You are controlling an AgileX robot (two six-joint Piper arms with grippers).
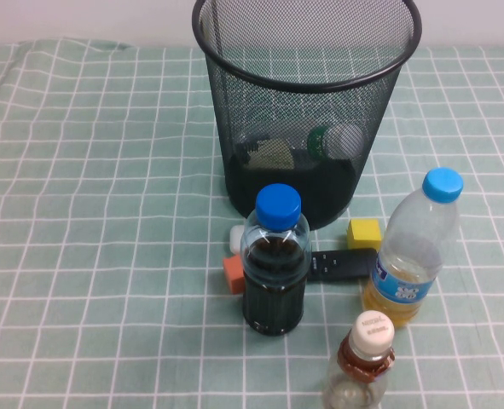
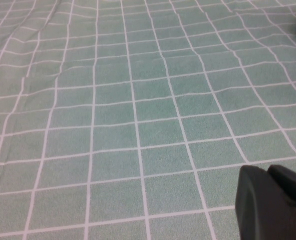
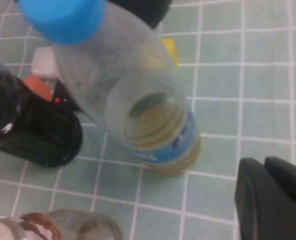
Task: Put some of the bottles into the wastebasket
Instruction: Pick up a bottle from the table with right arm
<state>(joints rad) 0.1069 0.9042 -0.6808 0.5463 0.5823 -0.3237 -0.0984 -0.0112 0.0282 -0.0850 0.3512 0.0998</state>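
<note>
The black wire-mesh wastebasket [image 1: 307,111] stands at the back middle of the table. Through its mesh I see the clear bottle with white cap and green neck label [image 1: 333,141] lying inside on the bottom. The smaller clear bottle with cream cap and brown neck band [image 1: 364,354] stands upright at the front edge; it also shows in the right wrist view [image 3: 62,227]. Neither gripper shows in the high view. My left gripper [image 2: 268,172] is shut and empty above bare cloth. My right gripper [image 3: 265,167] is shut and empty, hovering beside the yellow-liquid bottle.
A blue-capped bottle of dark liquid [image 1: 275,260] and a tall blue-capped bottle of yellow-orange liquid [image 1: 409,256] stand in front of the basket. Between them lie a black remote [image 1: 341,266] and a yellow cube [image 1: 364,233]; an orange cube [image 1: 233,274] and a white cube [image 1: 236,239] lie just left of the dark-liquid bottle. Green checked cloth [image 1: 89,213] covers the table.
</note>
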